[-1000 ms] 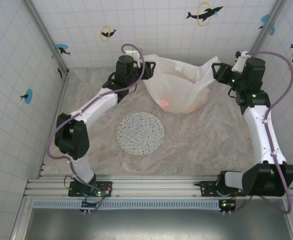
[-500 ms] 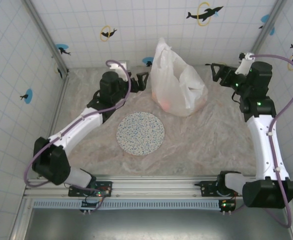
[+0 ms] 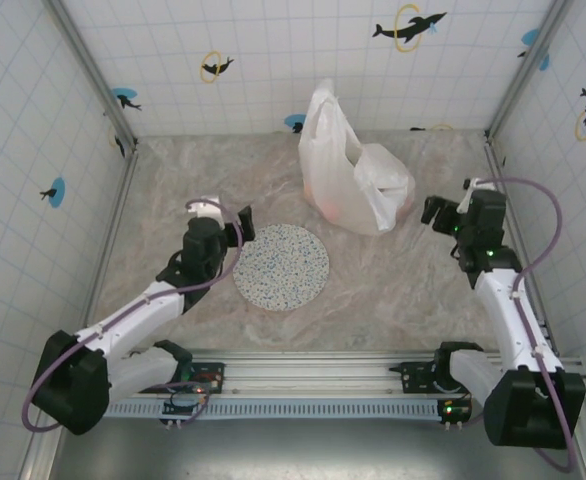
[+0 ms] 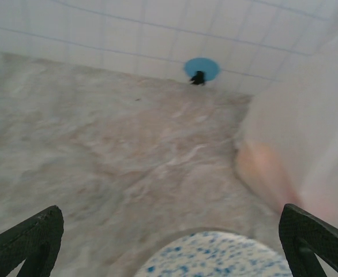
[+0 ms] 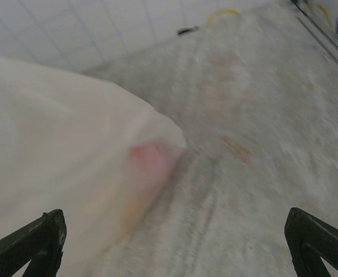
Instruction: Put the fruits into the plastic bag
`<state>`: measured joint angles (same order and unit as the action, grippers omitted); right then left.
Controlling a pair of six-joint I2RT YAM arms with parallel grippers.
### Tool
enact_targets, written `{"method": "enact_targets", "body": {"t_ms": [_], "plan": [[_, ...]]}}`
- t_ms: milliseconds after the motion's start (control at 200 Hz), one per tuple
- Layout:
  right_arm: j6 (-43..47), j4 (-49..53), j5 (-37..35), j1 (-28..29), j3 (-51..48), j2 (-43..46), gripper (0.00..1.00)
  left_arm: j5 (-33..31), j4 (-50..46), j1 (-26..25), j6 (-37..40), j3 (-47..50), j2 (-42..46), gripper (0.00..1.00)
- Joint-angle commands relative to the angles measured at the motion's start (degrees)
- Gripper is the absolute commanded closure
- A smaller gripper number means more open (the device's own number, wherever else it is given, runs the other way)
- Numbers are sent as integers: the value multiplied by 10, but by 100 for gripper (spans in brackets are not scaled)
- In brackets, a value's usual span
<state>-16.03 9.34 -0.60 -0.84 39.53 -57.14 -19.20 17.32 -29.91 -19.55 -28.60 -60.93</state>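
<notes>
Marbled beige tabletop (image 3: 393,290), boxed in by white tiled walls (image 3: 303,60) with dolphin stickers. We see the bag (image 3: 353,185) standing toward the back middle of the tabletop. It is slumped, its left part poking up tall and its right part sagging lower.

The fruits (image 3: 325,208) are inside it. We make them out only as orange-red blushes through the plastic, low on the near side. We cannot tell the count.

A round speckled plate (image 3: 281,267) lies in front of the bag and a bit left, apart from it.

The left end effector (image 3: 238,226) sits just beside the plate's upper-left rim and points toward the back. In the left wrist view its fingers (image 4: 30,239) are at the bottom corners, spread wide, with nothing between them. The plate's rim is low centre and the bag is at right, with an orange blush showing through.

The right end effector (image 3: 429,213) is right of the bag, near it but apart, and points toward the back. In the right wrist view its fingers (image 5: 33,242) are also at the bottom corners, fully spread and gripping nothing. The bag takes the left side, with a blurry red blush at its lower edge where it meets the tabletop.
</notes>
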Motion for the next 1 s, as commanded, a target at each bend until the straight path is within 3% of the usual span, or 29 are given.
{"method": "enact_targets", "body": {"t_ms": [0, 165, 380, 706, 996], "plan": [[-2, -97, -81, -4, -56, 1, 0, -130, 40, 7, 28, 34, 20, 2], [-21, -195, -124, -3, -143, -11, 0, -204, 82, 28, 30, 78, 1, 2], [1, -324, -215, 26, -240, -58, 0, -198, 116, 93, 36, 110, -38, 2], [48, -450, -227, 48, -288, -144, 0, -106, 253, 197, 126, 201, -54, 2], [93, -604, -185, 54, -340, -201, 0, -19, 448, 236, 175, 262, -172, 2]]}}
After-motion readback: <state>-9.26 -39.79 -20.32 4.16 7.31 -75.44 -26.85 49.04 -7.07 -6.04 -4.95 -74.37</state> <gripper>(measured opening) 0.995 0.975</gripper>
